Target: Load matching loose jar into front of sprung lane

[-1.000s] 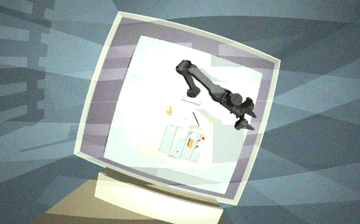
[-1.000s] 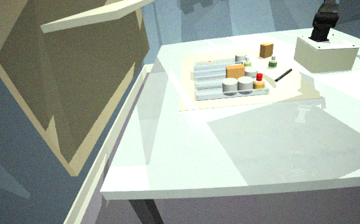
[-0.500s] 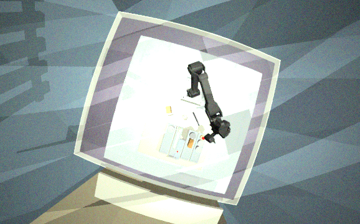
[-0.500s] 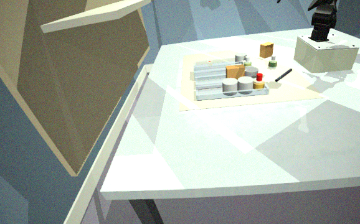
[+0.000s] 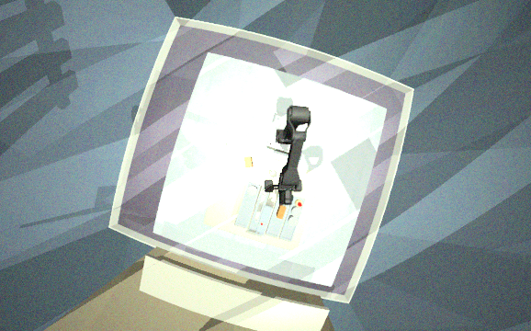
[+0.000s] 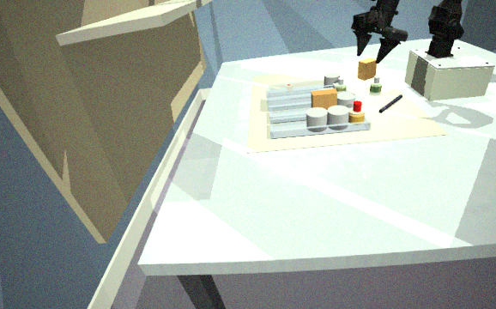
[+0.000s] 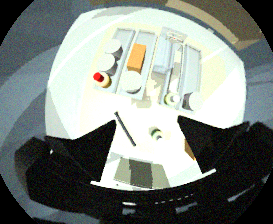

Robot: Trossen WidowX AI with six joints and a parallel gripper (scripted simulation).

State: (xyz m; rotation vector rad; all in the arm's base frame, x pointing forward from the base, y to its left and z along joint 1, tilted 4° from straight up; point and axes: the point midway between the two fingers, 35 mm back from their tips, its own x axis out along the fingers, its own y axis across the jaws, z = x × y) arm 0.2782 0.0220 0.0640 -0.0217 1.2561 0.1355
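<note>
The loose jar (image 6: 376,88) (image 7: 157,134), green with a pale grey cap, stands on the table in front of the tray. A similar green jar (image 6: 340,87) (image 7: 172,99) with a pale cap stands near the front end of the sprung lane, third from left in the wrist view. A pale bluish block (image 7: 162,59) lies behind it in that lane; the pusher plate's face cannot be made out. My gripper (image 6: 368,58) (image 7: 147,120) is open and empty, well above the table, with the loose jar showing between and below the fingers in the wrist view.
The tray (image 6: 320,131) also holds grey jars (image 6: 317,119) (image 7: 113,48), a red-capped yellow jar (image 6: 356,115) (image 7: 102,79) and an orange box (image 6: 324,99) (image 7: 136,57). A black pen (image 6: 390,104) (image 7: 125,129) and another orange box (image 6: 366,69) (image 5: 248,162) lie near the loose jar.
</note>
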